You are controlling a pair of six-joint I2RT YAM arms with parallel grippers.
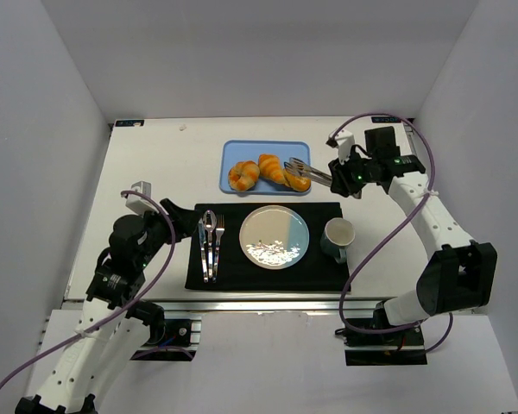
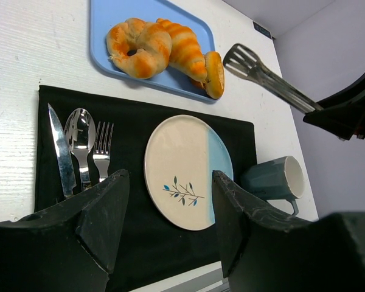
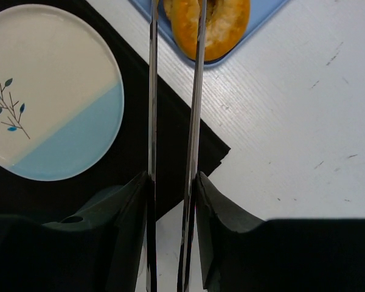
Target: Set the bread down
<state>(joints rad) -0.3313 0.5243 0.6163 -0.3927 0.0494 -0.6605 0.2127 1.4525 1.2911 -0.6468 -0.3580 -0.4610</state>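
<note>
- Right jaws, partly closed, clamp the tongs, tips beside the rightmost bread on the blue tray.
- Left jaws gape wide, empty, above the placemat.

White tabletop with faint wood grain, plain white back wall at its far edge, left wall and right wall along its sides, metal rail along its near edge, soft even light.
</note>
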